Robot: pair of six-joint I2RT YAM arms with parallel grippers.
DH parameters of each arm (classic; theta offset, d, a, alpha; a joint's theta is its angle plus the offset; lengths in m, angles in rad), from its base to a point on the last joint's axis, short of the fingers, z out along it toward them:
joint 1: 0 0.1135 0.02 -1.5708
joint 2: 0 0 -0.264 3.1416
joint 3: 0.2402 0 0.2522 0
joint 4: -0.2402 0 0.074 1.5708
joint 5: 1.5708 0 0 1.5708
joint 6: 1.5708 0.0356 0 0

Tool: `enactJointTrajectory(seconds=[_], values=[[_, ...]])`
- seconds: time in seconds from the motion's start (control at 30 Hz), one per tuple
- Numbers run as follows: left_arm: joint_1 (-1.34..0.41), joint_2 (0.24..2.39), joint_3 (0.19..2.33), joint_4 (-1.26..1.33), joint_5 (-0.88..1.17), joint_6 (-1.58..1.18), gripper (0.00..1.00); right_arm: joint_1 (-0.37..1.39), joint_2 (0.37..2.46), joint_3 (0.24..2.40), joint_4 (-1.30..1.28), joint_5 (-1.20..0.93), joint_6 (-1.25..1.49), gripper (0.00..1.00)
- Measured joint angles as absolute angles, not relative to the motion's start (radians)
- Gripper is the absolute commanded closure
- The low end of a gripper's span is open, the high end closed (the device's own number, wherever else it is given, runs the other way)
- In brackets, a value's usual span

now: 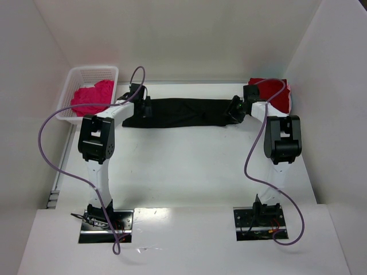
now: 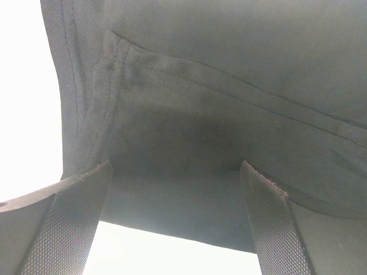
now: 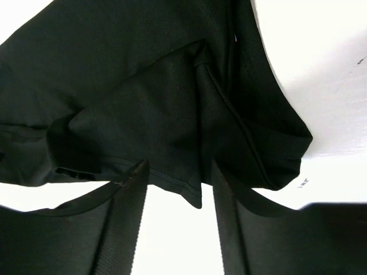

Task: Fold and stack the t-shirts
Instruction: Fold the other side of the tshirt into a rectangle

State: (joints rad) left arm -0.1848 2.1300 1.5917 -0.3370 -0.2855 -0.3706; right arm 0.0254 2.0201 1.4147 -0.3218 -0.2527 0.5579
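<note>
Currently the black shirt (image 1: 178,113) lies stretched in a long band across the far side of the table (image 1: 183,166), with the left gripper (image 2: 175,169) spread wide over its left end and holding nothing. The right gripper (image 3: 179,166) stands about half open at the right end, cloth between its fingers; whether it pinches, I cannot tell. The pink shirt (image 1: 92,94) sits in the basket (image 1: 94,69), the red shirt (image 1: 275,94) far right.

It looks like a robotics lab test cell: a bare white table (image 1: 189,166) walled by plain white panels (image 1: 183,40) beyond the jaws of the left gripper (image 1: 146,107) and right gripper (image 1: 234,110), two arms (image 1: 97,140) bolted to metal plates (image 1: 126,220) well behind them, purple cables (image 1: 41,123) looping loose alongside.
</note>
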Motion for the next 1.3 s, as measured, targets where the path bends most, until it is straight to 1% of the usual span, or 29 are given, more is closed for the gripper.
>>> enactJointTrajectory(seconds=[0.2, 0.3, 0.33, 0.4, 0.5, 0.53, 0.57, 0.67, 0.83, 1.1, 1.3], values=[[-0.181, 2.13, 1.592, -0.337, -0.282, -0.371, 0.0, 0.025, 2.021, 1.413, -0.303, -0.282, 0.564, 0.53], [-0.181, 2.13, 1.592, -0.337, -0.282, -0.371, 0.0, 0.03, 2.032, 1.413, -0.295, -0.294, 0.567, 0.6], [-0.181, 2.13, 1.592, -0.336, -0.282, -0.371, 0.0, 0.03, 2.038, 1.413, -0.293, -0.297, 0.568, 0.64], [-0.181, 2.13, 1.592, -0.336, -0.282, -0.371, 0.0, 0.03, 2.054, 1.413, -0.292, -0.3, 0.569, 0.65], [-0.178, 2.13, 1.592, -0.336, -0.278, -0.371, 0.0, 0.03, 2.074, 1.414, -0.292, -0.302, 0.572, 0.73], [-0.177, 2.13, 1.592, -0.336, -0.275, -0.371, 0.0, 0.03, 2.078, 1.414, -0.292, -0.303, 0.572, 0.77], [-0.176, 2.13, 1.592, -0.336, -0.275, -0.371, 0.0, 0.03, 2.081, 1.414, -0.292, -0.303, 0.57, 0.84], [-0.173, 2.13, 1.592, -0.336, -0.273, -0.371, 0.0, 0.03, 2.085, 1.416, -0.292, -0.304, 0.569, 0.92], [-0.172, 2.13, 1.592, -0.336, -0.265, -0.371, 0.0, 0.03, 2.085, 1.459, -0.302, -0.304, 0.572, 0.95], [-0.172, 2.13, 1.592, -0.336, -0.255, -0.37, 0.0, 0.031, 2.093, 1.644, -0.304, -0.316, 0.596, 0.95], [-0.167, 2.13, 1.592, -0.336, -0.245, -0.369, 0.0, 0.031, 2.19, 1.769, -0.302, -0.333, 0.616, 0.95]])
